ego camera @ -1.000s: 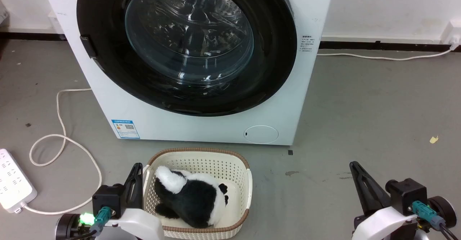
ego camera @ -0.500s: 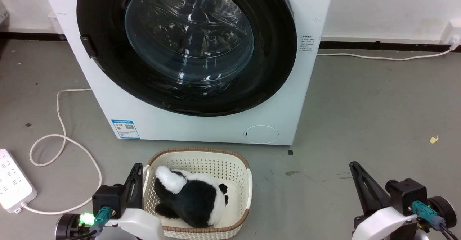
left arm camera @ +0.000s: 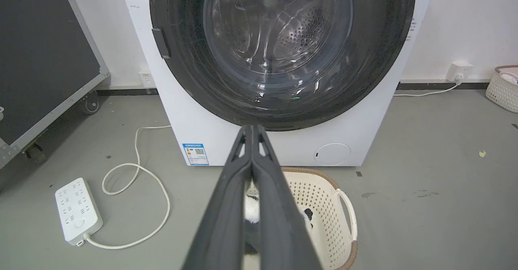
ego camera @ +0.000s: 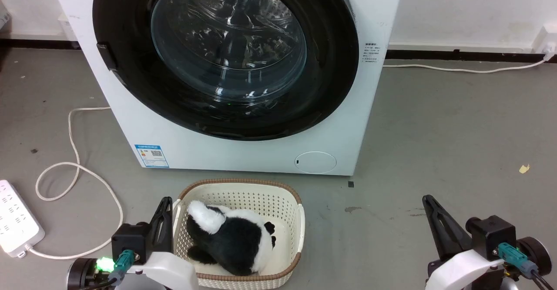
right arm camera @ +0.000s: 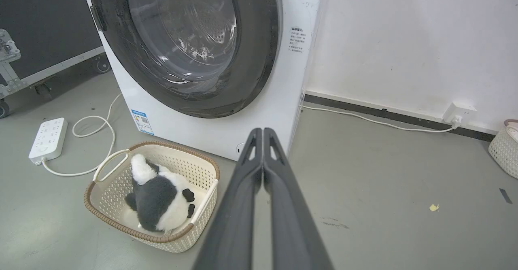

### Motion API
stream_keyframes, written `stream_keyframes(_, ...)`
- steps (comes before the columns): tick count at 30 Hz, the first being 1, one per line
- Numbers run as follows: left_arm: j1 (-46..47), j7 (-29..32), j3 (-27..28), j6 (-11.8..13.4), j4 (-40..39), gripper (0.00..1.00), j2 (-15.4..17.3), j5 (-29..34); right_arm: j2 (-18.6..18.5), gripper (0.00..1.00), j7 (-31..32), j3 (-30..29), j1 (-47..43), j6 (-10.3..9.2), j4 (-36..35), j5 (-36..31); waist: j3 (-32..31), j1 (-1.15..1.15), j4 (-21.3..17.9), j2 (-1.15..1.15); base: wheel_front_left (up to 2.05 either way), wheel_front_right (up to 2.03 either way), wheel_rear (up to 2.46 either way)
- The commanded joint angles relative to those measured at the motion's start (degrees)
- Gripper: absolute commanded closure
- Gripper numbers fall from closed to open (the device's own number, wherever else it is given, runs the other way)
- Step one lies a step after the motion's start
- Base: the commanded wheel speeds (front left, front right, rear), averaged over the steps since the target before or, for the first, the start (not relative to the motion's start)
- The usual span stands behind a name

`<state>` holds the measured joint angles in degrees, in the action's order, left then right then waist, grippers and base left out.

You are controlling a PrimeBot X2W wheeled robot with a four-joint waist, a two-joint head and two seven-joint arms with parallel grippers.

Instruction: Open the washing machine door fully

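Door (ego camera: pixel 226 120): closed flush on washer (ego camera: pixel 243 155), at floor's (ego camera: pixel 435 129) far edge by wall (ego camera: pixel 457 7). My left gripper (ego camera: pixel 166 200): tips pressed together, just beside basket (ego camera: pixel 243 181). My right gripper (ego camera: pixel 426 198): tips together, well right of basket.

Washing machine (ego camera: pixel 226 153), white, front-loading; washing machine door (ego camera: pixel 333 81), glossy black ring around a glass bowl, lying closed against the front; blue sticker (ego camera: pixel 151 155) low left, round flap (ego camera: pixel 315 162) low right; cream basket (ego camera: pixel 300 220) on the floor near the machine, holding a panda plush (ego camera: pixel 230 238); power strip (ego camera: pixel 17 225) and white cable (ego camera: pixel 78 172) at left; left gripper (ego camera: pixel 166 201) just beside the basket, right gripper (ego camera: pixel 427 199) well apart from it, fingers pressed together on both.
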<state>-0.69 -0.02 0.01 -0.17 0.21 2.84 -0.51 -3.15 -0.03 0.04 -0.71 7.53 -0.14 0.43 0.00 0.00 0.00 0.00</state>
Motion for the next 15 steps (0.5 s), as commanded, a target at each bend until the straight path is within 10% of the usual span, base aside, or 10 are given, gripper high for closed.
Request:
stream_keyframes(1,0.69,0.02,-0.01,0.17,-0.21,1.0,0.04,0.51,0.27,1.0,0.03,-0.04,0.71,-0.04,0.14,-0.43,0.0,0.0,0.0,0.0,0.0,0.0,0.0)
stream_keyframes(4,0.69,0.02,-0.01,0.17,-0.21,1.0,0.04,0.51,0.27,1.0,0.03,-0.04,0.71,-0.04,0.14,-0.43,0.0,0.0,0.0,0.0,0.0,0.0,0.0)
stream_keyframes(5,-0.01,-0.01,0.02,0.0,0.01,0.0,0.0,-0.04,0.0,0.0,-0.01,0.01,-0.01,0.0,-0.01,0.04,0.0,0.0,0.0,0.0,0.0,0.0,0.0)
stream_keyframes(15,-0.06,-0.74,-0.13,-0.02,0.2,0.0,-0.01,-0.15,0.01,0.0,-0.74,0.05,-0.14,0.0,-0.05,0.7,0.07,0.0,0.05,0.0,0.0,0.0,0.0)
